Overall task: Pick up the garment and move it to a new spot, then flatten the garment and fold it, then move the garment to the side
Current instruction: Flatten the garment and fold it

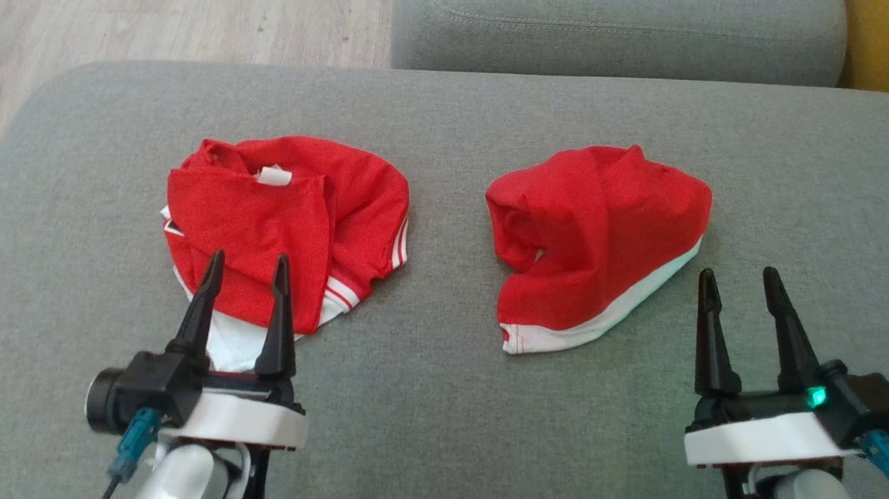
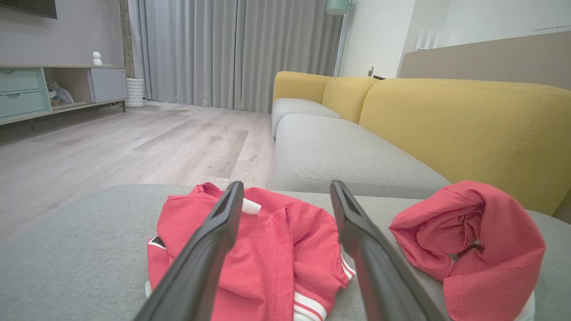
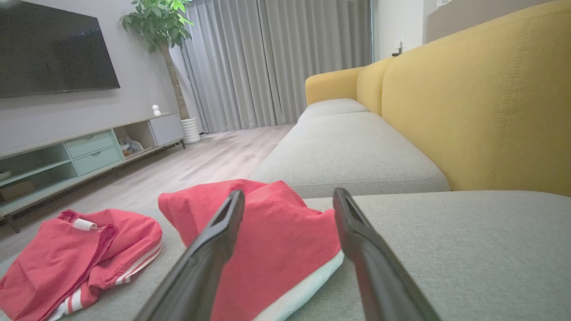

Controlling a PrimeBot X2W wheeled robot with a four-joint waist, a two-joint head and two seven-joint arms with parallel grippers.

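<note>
The garment (image 1: pixel 284 216), a red jersey with striped white trim and a white tag, lies crumpled on the left of the grey sofa cushion (image 1: pixel 435 403). It also appears in the left wrist view (image 2: pixel 267 254) and at the lower left of the right wrist view (image 3: pixel 80 263). My left gripper (image 1: pixel 249 262) hovers over its near edge, open and empty. My right gripper (image 1: pixel 740 279) is open and empty, just right of the other red cloth (image 1: pixel 595 243).
The other red cloth with plain white edging (image 3: pixel 276 249) lies bunched on the right of the cushion. A second grey cushion (image 1: pixel 620 29) lies beyond, with a yellow backrest (image 2: pixel 468 129) to the right. Wooden floor (image 1: pixel 120 6) lies past the left edge.
</note>
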